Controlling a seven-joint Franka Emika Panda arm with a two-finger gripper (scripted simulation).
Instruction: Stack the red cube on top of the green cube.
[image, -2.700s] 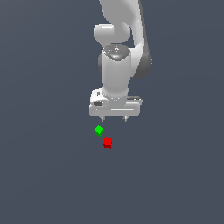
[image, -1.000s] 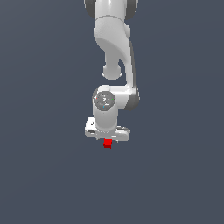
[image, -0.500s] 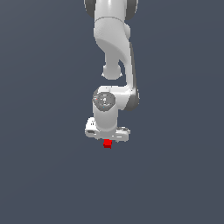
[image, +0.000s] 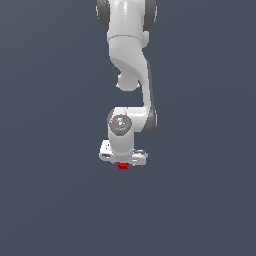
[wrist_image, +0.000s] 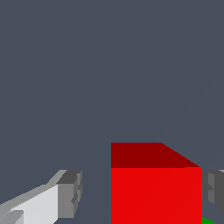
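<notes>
The red cube (wrist_image: 155, 183) fills the lower part of the wrist view and sits between my two fingers. One grey finger pad (wrist_image: 70, 192) stands a clear gap away from it. The other pad (wrist_image: 215, 192) is right beside its far face. My gripper (wrist_image: 142, 192) is open around the cube and does not hold it. A thin sliver of the green cube (wrist_image: 211, 220) shows just beyond the red one. In the exterior view the white hand (image: 122, 156) hangs low over the red cube (image: 122, 166), and the green cube is hidden behind it.
A plain dark grey floor (image: 45, 200) lies on every side. The white arm (image: 130, 60) rises straight up behind the hand. No other objects show.
The hand has sunk a little lower over the red cube since half a second ago. The cube itself has not moved. Earlier the green cube showed beside the red one; the hand now covers it.
</notes>
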